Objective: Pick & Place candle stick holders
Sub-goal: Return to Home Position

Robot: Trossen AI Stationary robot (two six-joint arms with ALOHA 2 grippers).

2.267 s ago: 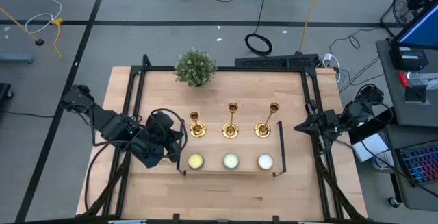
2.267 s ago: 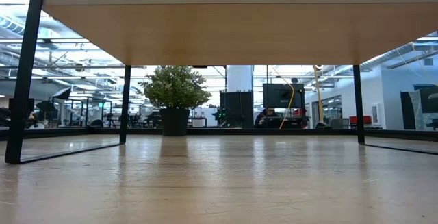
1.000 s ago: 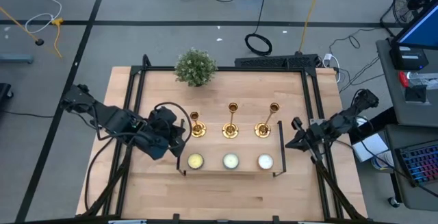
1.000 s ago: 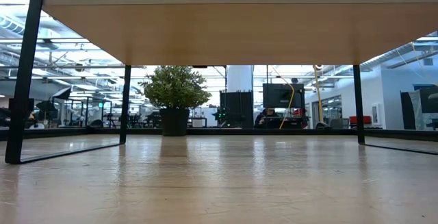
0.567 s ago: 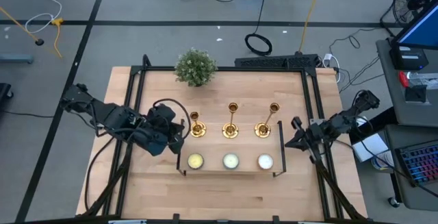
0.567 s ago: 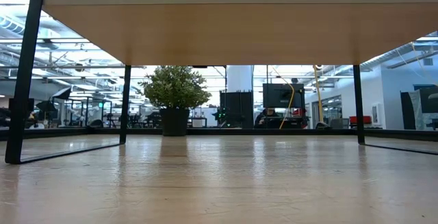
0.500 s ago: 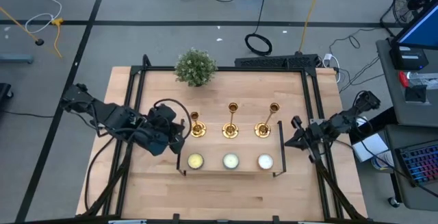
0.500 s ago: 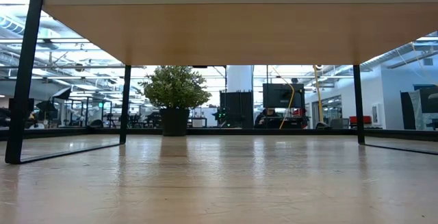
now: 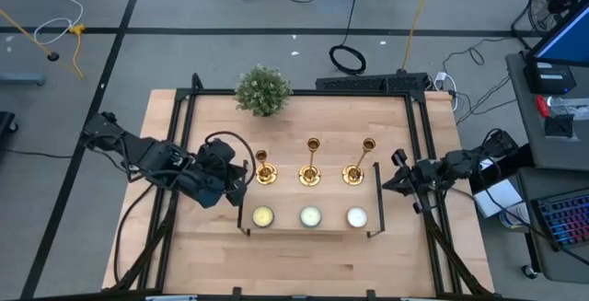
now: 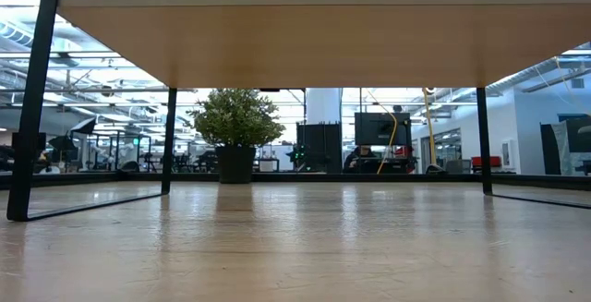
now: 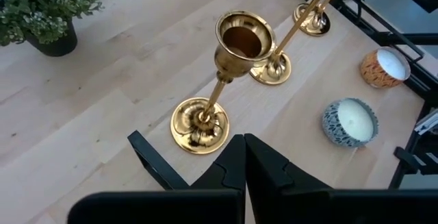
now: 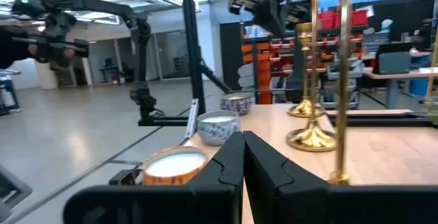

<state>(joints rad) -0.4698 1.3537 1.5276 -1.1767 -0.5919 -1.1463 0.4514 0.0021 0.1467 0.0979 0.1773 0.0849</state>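
- Three candlesticks (image 9: 311, 167) stand in a row on the shelf (image 9: 332, 193), behind three jars (image 9: 309, 215) full of wax.
- Left gripper (image 9: 241, 179): closed, empty, beside the leftmost candlestick (image 9: 265, 171).
- Right gripper (image 9: 387, 180): closed, empty, at the shelf's right end.

No legible text, label, brand, number or sign in any view.

- Blue-patterned candle jar (image 11: 350, 121), just ahead of the left gripper (image 11: 244, 162) and off to one side: the wall shows pattern only, no lettering made out.
- Orange-patterned candle jar (image 11: 384, 67), farther out from the same gripper: pattern only.
- Monitor (image 9: 563, 39), well beyond the right arm and off the table: blue screen, contents too small to read.
- Red bins (image 12: 328, 20), in the room far ahead of the right gripper (image 12: 243, 159): any labels too blurred to tell.
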